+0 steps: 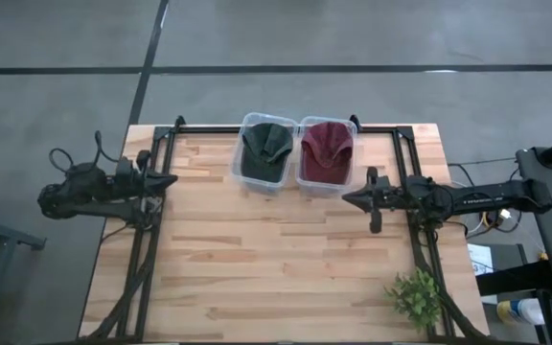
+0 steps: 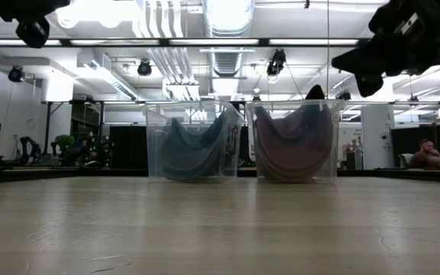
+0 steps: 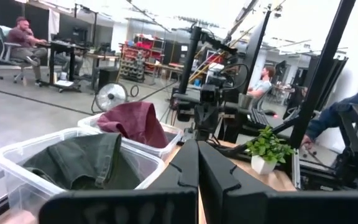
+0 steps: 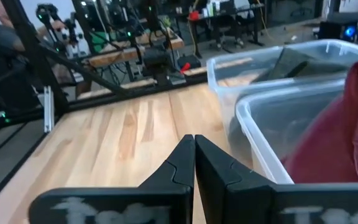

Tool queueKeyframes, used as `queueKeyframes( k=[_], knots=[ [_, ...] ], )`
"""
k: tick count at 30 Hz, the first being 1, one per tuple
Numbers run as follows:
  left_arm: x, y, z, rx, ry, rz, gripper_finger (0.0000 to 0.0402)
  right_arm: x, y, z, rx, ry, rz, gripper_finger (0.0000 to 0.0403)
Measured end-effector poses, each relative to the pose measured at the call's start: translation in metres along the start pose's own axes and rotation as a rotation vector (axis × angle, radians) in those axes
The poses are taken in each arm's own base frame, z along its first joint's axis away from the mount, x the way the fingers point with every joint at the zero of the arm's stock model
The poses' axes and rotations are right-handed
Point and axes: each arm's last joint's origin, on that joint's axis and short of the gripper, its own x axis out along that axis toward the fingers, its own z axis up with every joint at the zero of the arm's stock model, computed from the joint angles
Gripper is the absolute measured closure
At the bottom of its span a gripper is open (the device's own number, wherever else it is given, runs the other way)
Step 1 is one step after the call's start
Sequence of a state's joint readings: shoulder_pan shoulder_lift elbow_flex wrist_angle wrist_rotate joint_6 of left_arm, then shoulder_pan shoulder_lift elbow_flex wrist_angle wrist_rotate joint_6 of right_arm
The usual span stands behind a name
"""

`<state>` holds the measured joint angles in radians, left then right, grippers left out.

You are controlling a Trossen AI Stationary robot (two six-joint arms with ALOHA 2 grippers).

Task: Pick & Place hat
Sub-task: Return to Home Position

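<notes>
A dark green hat (image 1: 265,149) lies in the left clear plastic bin (image 1: 245,171), and a maroon hat (image 1: 327,149) lies in the right clear bin (image 1: 326,188); both bins stand side by side at the table's far edge. In the low view the green hat (image 2: 193,149) and maroon hat (image 2: 295,145) show through the bin walls. My left gripper (image 1: 169,180) hovers at the table's left edge, shut and empty. My right gripper (image 1: 347,198) hovers just near of the maroon hat's bin, shut and empty. Both wrist views show the fingers closed together (image 3: 197,163) (image 4: 194,160).
A small potted plant (image 1: 415,297) stands at the table's near right corner. Black frame rails (image 1: 147,259) run along the table's left and right sides. The wooden top (image 1: 266,268) near of the bins is bare. People sit in the room beyond the table.
</notes>
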<state>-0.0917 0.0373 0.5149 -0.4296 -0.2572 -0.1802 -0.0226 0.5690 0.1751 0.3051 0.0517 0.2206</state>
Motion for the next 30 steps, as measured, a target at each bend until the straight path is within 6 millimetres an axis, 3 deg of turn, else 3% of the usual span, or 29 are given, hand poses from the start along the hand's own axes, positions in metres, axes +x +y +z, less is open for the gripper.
queueKeyframes(
  k=[11, 30],
  knots=[
    [-0.003, 0.002, -0.005, 0.022, 0.033, 0.007, 0.0402, -0.014, -0.001, 0.002, -0.118, -0.032, 0.003, 0.0394],
    [-0.002, 0.003, -0.01, 0.046, 0.051, 0.041, 0.0402, -0.039, -0.006, -0.017, -0.108, -0.223, 0.042, 0.0394]
  ],
)
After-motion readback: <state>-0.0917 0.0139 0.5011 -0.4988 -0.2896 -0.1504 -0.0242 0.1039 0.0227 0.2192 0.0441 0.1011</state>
